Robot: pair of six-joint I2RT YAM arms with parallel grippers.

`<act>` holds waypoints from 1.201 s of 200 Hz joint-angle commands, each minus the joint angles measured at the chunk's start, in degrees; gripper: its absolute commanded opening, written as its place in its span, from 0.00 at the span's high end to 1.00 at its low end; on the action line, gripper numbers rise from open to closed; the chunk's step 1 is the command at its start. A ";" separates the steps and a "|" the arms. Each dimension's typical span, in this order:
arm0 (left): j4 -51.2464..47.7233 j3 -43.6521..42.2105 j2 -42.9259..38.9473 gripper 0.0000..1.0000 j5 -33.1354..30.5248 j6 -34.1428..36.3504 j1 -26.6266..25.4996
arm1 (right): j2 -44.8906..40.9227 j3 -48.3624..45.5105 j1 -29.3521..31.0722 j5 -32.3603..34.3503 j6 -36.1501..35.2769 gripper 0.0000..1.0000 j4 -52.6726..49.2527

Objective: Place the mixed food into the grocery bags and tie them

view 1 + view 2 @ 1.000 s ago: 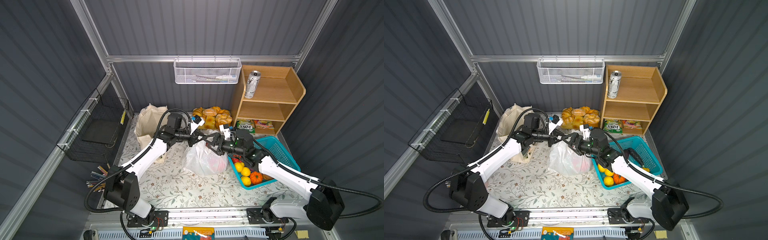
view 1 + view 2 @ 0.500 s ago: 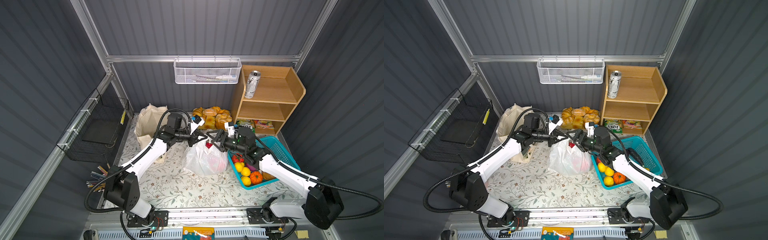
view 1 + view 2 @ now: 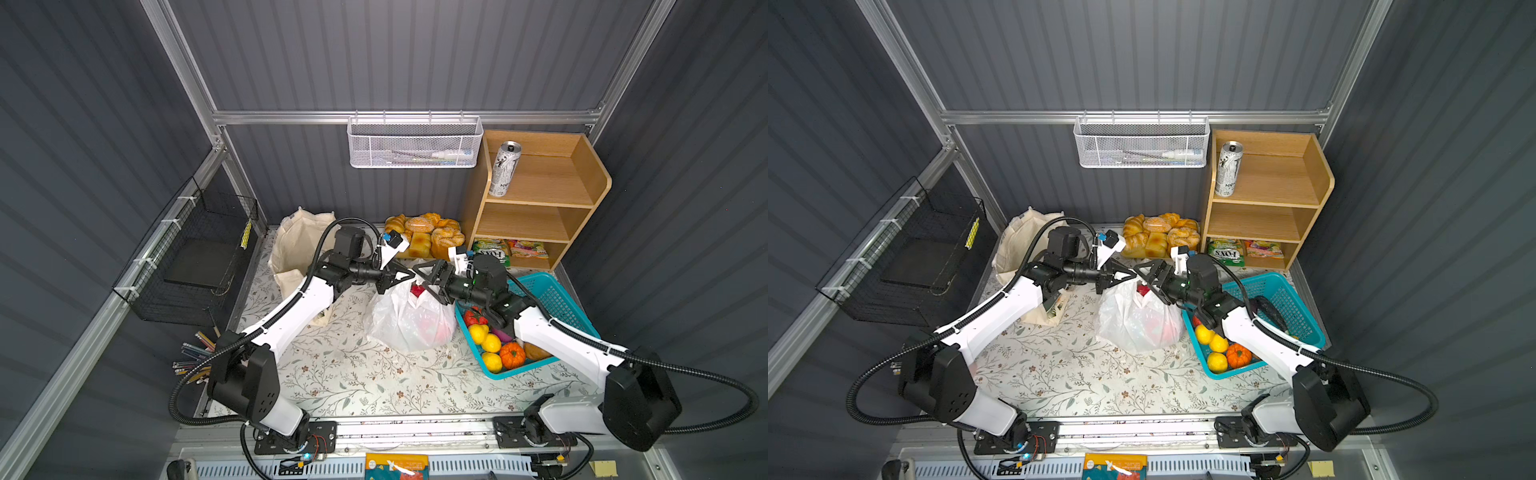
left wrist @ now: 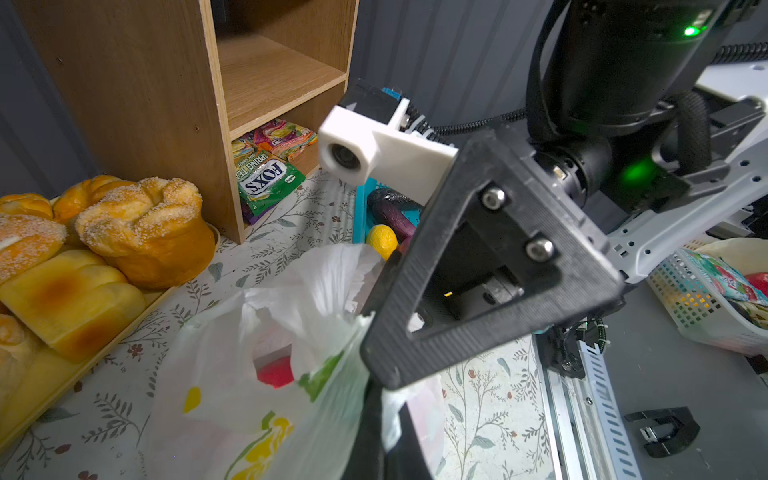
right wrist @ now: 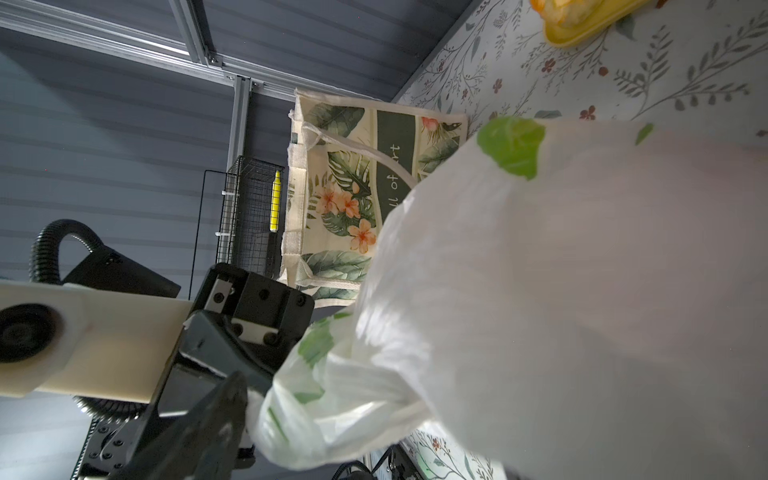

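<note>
L jaws shut on plastic bag (image 3: pixel 409 328) handle, R jaws wide open beside it; basket (image 3: pixel 536 279) rim just beside bag, open surface (image 3: pixel 353 374) in front.

left gripper (image 3: pixel 402 275) pinched closed, right gripper (image 3: pixel 424 279) jaws spread wide, both arms reaching inward

Your floral tabletop (image 3: pixel 353 382) carries the tote (image 3: pixel 293 245), the plastic bag (image 3: pixel 399 328), a tray (image 5: pixel 582 27) of rolls (image 3: pixel 424 232), the basket (image 3: pixel 552 291) and the shelf (image 3: pixel 540 224), with the can (image 3: pixel 503 168) upright on its top board.
</note>
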 commanded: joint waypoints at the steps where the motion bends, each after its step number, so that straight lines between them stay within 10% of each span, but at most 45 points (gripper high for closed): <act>1: -1.36 0.78 -1.67 1.00 1.94 1.01 -0.33 | 1.05 -0.02 -0.30 0.60 -0.46 0.09 1.42; 164: -1.38 0.53 -0.68 1.00 2.56 0.90 -0.32 | 3.72 3.59 -0.05 -3.75 -0.33 0.11 4.20; 240: -4.27 -0.11 0.17 1.00 3.61 4.12 -0.73 | 8.38 11.10 0.38 -6.86 -0.34 0.31 6.42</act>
